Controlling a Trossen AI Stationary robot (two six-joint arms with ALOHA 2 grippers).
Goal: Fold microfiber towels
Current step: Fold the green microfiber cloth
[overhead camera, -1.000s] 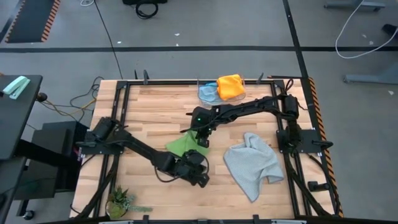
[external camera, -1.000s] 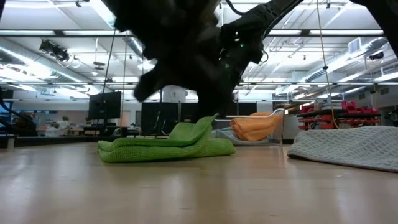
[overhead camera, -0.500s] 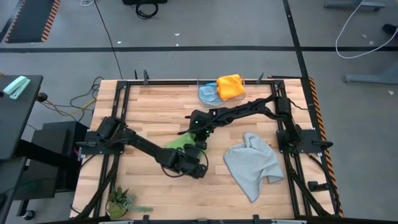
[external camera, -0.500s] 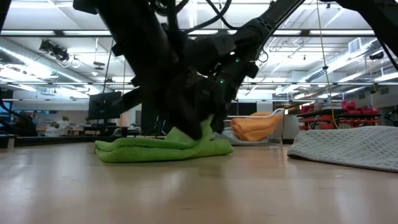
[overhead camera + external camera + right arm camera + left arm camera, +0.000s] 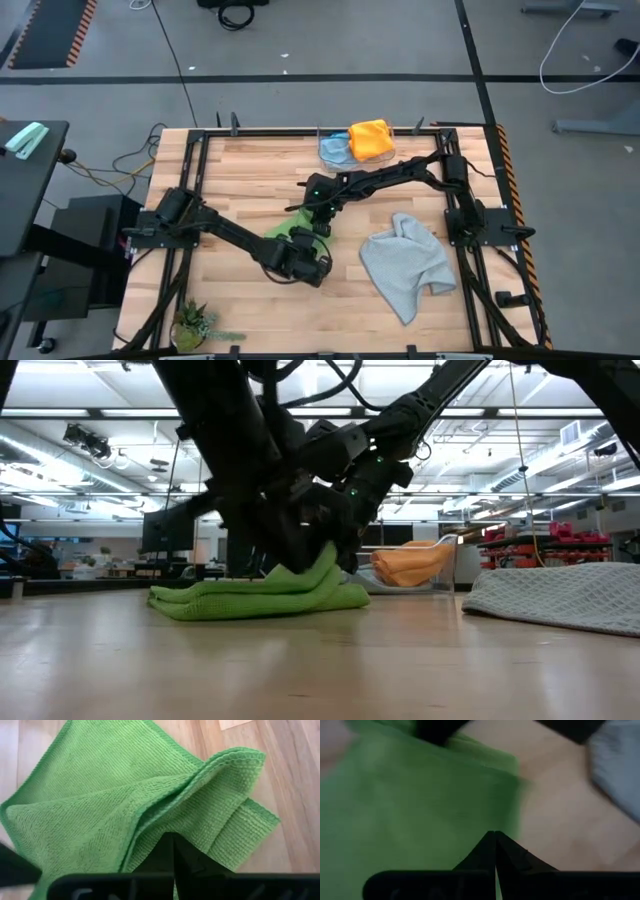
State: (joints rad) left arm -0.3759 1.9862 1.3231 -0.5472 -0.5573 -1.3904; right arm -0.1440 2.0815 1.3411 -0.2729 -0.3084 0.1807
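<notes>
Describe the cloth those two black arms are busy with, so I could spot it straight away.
On the wooden table, look near the middle, where the two dark arms meet. There lies the bright green microfiber towel, folded into layers, with the left gripper moving just over it and the right gripper shut on it. The crumpled light grey towel lies alone beside it.

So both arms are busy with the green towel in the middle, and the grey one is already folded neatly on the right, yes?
Not quite. The grey towel lies loose and rumpled, not folded; the high view shows it. The rest holds: the left gripper and right gripper are both at the green towel mid-table.
</notes>
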